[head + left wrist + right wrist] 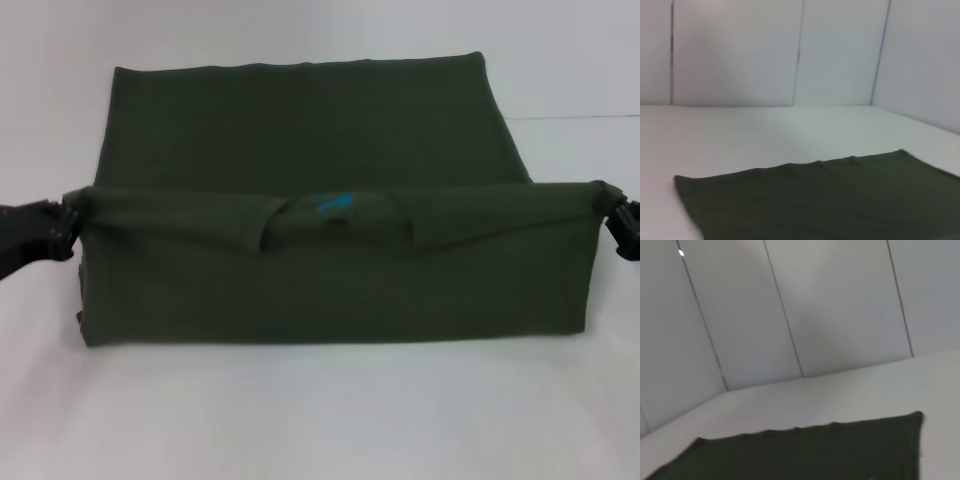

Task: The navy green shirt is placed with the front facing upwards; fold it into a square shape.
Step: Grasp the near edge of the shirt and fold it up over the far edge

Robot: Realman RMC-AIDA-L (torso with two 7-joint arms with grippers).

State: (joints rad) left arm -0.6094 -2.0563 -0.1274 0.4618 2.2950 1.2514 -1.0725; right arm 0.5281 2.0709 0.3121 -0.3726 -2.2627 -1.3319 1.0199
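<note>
Now clamped by left gripper [68, 215] and right gripper [610, 205]: shirt [330, 290] corners, lifted above white table [320, 420].

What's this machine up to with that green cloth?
It is folding a dark green shirt on a white table. The left gripper and the right gripper each hold one end of a raised fold, stretched taut between them above the part lying flat. The collar with its small blue label sits in the middle of that fold. The fold is not yet laid down.
</note>
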